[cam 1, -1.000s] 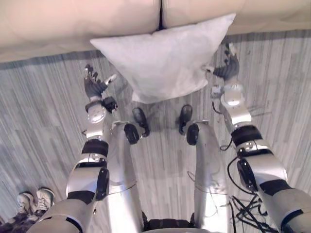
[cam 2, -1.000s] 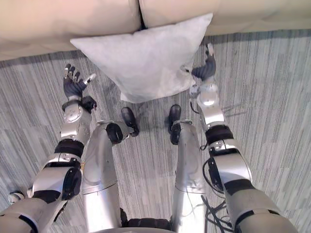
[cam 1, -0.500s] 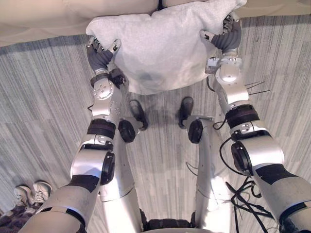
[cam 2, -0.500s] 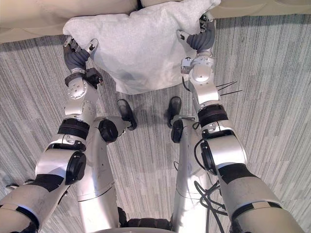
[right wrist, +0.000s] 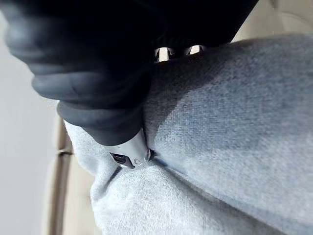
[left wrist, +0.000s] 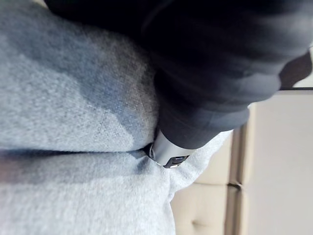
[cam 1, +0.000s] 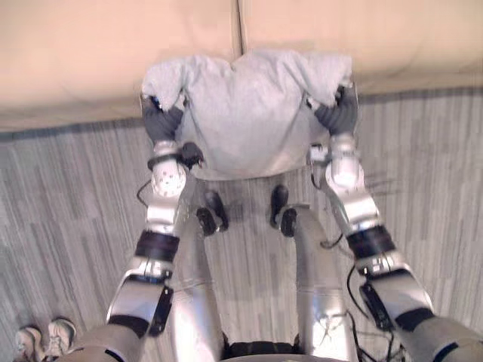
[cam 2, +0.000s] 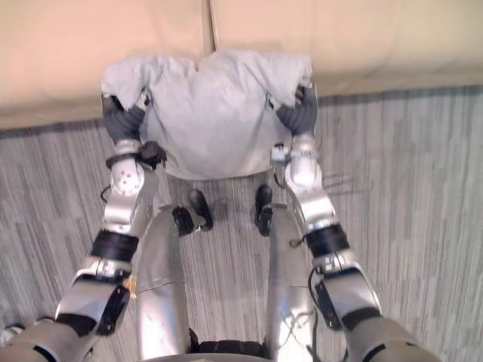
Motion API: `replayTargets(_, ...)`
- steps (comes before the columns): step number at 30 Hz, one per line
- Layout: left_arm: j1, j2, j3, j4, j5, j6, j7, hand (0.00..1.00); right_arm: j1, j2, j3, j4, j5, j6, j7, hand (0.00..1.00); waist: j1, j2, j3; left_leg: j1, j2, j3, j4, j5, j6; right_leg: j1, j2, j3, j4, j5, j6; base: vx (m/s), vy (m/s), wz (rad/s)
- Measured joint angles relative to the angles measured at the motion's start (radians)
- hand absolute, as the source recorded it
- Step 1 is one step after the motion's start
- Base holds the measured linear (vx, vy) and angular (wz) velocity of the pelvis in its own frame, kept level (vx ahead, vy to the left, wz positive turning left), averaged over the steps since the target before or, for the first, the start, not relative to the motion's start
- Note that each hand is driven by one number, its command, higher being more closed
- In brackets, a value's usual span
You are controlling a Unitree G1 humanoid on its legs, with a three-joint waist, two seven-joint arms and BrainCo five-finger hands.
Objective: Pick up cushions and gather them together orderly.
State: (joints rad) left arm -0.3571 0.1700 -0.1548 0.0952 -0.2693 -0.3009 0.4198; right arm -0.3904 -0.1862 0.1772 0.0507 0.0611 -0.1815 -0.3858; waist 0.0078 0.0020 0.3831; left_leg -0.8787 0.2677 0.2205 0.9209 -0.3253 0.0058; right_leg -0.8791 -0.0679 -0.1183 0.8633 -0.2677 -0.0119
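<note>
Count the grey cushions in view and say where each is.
1. The grey cushion is held between the left hand and right hand, before the beige sofa. Others may be hidden.

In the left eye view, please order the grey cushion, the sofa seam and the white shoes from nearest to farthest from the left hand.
1. grey cushion: the left hand grips its side.
2. sofa seam: ahead, toward the middle.
3. white shoes: on the floor, back at the robot's left.

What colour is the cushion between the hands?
The cushion is plain light grey, clearest in the left eye view.
</note>
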Motion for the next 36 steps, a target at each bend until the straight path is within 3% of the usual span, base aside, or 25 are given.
replayTargets(2,0.127,-0.013,-0.012,-0.059,0.026,-0.012,-0.005,1.00,0.121,0.011,0.016,-0.093,-0.046,-0.010,0.020,1.00,0.001,-0.001,-0.023,0.158,-0.010,0.015,-0.077,-0.001,-0.001,0.161,-0.005,-0.018,-0.082,0.002,0.003,0.23,0.009,0.04)
replayTargets(5,0.255,-0.010,-0.018,-0.089,0.028,-0.020,-0.026,1.00,0.233,0.018,0.040,-0.174,-0.072,-0.026,0.063,1.00,0.003,-0.010,-0.087,0.294,-0.040,0.030,-0.187,0.010,-0.017,0.293,-0.009,-0.019,-0.186,0.009,0.018,0.22,0.042,0.07)
replayTargets(9,0.397,-0.001,-0.032,-0.089,0.028,-0.028,-0.070,1.00,0.298,0.007,0.047,-0.157,-0.069,-0.048,0.137,1.00,0.001,-0.016,-0.159,0.457,-0.097,0.042,-0.376,0.065,-0.018,0.453,-0.019,-0.023,-0.368,0.058,0.038,0.18,0.027,0.13)
replayTargets(16,0.489,0.003,-0.032,-0.089,0.038,-0.029,-0.094,1.00,0.298,-0.024,0.059,-0.093,-0.062,-0.049,0.192,1.00,0.002,-0.016,-0.203,0.636,-0.132,0.092,-0.559,0.096,-0.015,0.635,-0.006,0.013,-0.600,0.147,0.061,0.16,0.059,-0.19)
replayTargets(20,0.497,-0.001,-0.032,-0.089,0.038,-0.029,-0.098,1.00,0.290,-0.028,0.062,-0.086,-0.065,-0.049,0.194,1.00,0.004,-0.017,-0.212,0.705,-0.145,0.112,-0.586,0.091,-0.009,0.648,-0.012,0.052,-0.561,0.161,0.061,0.09,0.086,-0.31)
replayTargets(24,0.518,0.007,-0.033,-0.089,0.048,-0.011,-0.116,1.00,0.261,-0.029,0.069,0.000,-0.075,-0.049,0.193,1.00,-0.002,-0.022,-0.208,0.821,-0.155,0.129,-0.589,0.022,0.012,0.528,-0.043,0.067,-0.162,0.165,0.086,0.05,0.075,-0.24)
replayTargets(25,0.533,0.012,-0.034,-0.089,0.049,-0.006,-0.116,1.00,0.262,-0.030,0.073,0.018,-0.083,-0.049,0.193,1.00,-0.016,-0.018,-0.207,0.851,-0.167,0.129,-0.588,-0.008,0.028,0.480,-0.065,0.059,-0.059,0.154,0.070,0.10,0.046,-0.01)
replayTargets(27,0.536,0.011,-0.035,-0.088,0.060,-0.005,-0.116,1.00,0.262,-0.040,0.077,0.023,-0.100,-0.049,0.194,1.00,-0.024,-0.016,-0.211,0.868,-0.172,0.124,-0.584,-0.031,0.023,0.430,-0.073,0.034,-0.099,0.105,0.072,0.12,0.019,0.05)
replayTargets(28,0.533,0.018,-0.036,-0.088,0.067,-0.006,-0.116,1.00,0.263,-0.042,0.077,0.023,-0.103,-0.049,0.195,1.00,-0.026,-0.003,-0.204,0.874,-0.177,0.110,-0.595,-0.036,0.017,0.407,-0.068,0.027,-0.212,0.111,0.072,0.16,-0.017,0.19)
replayTargets(29,0.532,0.025,-0.038,-0.086,0.067,-0.005,-0.117,1.00,0.266,-0.049,0.076,0.024,-0.103,-0.048,0.196,1.00,-0.037,-0.011,-0.209,0.882,-0.183,0.097,-0.613,-0.036,0.014,0.402,-0.061,0.023,-0.342,0.144,0.078,0.30,-0.068,0.41)
replayTargets(31,0.531,0.047,-0.060,-0.083,0.067,-0.001,-0.125,1.00,0.287,-0.067,0.071,0.023,-0.103,-0.048,0.206,1.00,-0.059,-0.019,-0.212,0.919,-0.211,0.066,-0.661,-0.027,-0.026,0.425,-0.050,0.039,-0.635,0.272,0.082,0.40,-0.137,0.70)
replayTargets(32,0.527,0.048,-0.084,-0.069,0.068,0.000,-0.133,1.00,0.309,-0.079,0.061,0.023,-0.103,-0.047,0.209,1.00,-0.068,-0.013,-0.215,0.938,-0.216,0.036,-0.665,-0.040,-0.047,0.431,-0.046,0.067,-0.636,0.387,0.060,0.56,-0.209,0.79)
replayTargets(33,0.528,0.028,-0.111,-0.041,0.068,0.009,-0.143,1.00,0.334,-0.105,0.046,0.024,-0.104,-0.033,0.214,1.00,-0.072,0.044,-0.228,0.944,-0.173,0.006,-0.661,-0.030,-0.084,0.422,-0.031,0.037,-0.572,0.365,0.044,0.39,-0.152,0.57)
replayTargets(34,0.526,0.026,-0.115,-0.037,0.068,0.010,-0.148,1.00,0.339,-0.104,0.042,0.024,-0.104,-0.029,0.214,1.00,-0.072,0.048,-0.229,0.938,-0.166,-0.001,-0.650,-0.021,-0.099,0.421,-0.030,0.032,-0.561,0.350,0.042,0.56,-0.223,0.49)
replayTargets(35,0.507,0.017,-0.118,-0.014,0.068,0.010,-0.164,1.00,0.353,-0.103,0.018,0.024,-0.109,-0.026,0.214,1.00,-0.075,0.053,-0.230,0.885,-0.145,-0.032,-0.550,0.008,-0.148,0.430,-0.026,0.000,-0.550,0.330,0.020,0.44,-0.205,0.40)
replayTargets(36,0.475,0.016,-0.117,0.022,0.067,0.012,-0.182,1.00,0.360,-0.108,0.004,0.024,-0.111,-0.026,0.214,1.00,-0.071,0.053,-0.230,0.805,-0.108,-0.047,-0.370,0.060,-0.172,0.463,-0.016,-0.023,-0.564,0.313,0.005,0.53,-0.243,0.40)
